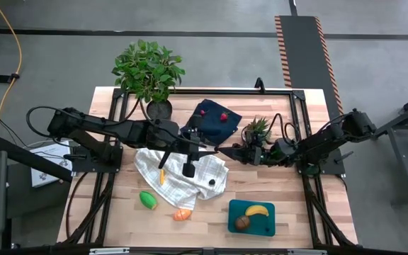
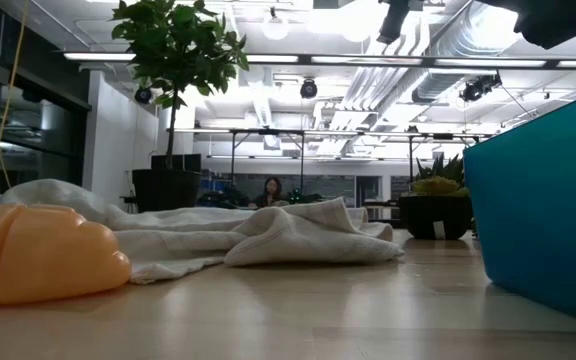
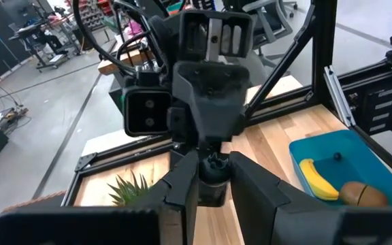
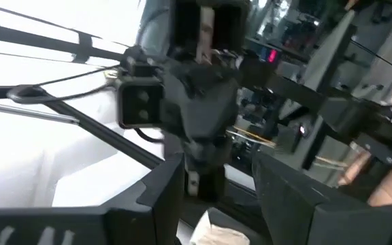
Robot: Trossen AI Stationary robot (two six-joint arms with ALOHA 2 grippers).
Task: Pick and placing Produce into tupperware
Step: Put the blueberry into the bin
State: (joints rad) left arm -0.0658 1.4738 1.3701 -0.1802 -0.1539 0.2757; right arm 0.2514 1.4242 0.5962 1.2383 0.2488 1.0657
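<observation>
Nearest, at the lower right of the high view, the teal tupperware [image 1: 268, 228] holds a yellow banana [image 1: 256, 210] and a brown round piece [image 1: 242, 222], lying side by side. Left of it on the bare wooden table [image 1: 303, 106] lie an orange piece [image 1: 182, 214] and, a little farther up and left, a green piece [image 1: 148, 200], both well apart from the container. Behind them a crumpled white cloth [image 1: 183, 177] spreads across the centre. Above the cloth's upper edge the left gripper [image 1: 205, 146] and the right gripper [image 1: 234, 151] meet tip to tip (each wrist view is filled by the other arm's dark head), and whether either one is clamped or loose I cannot tell. Beyond them, two red berries [image 1: 224, 115] rest on a dark navy cloth [image 1: 214, 124], a small spiky potted plant [image 1: 257, 129] stands just to its right, and a large leafy potted plant [image 1: 147, 67] sits at the top left.
</observation>
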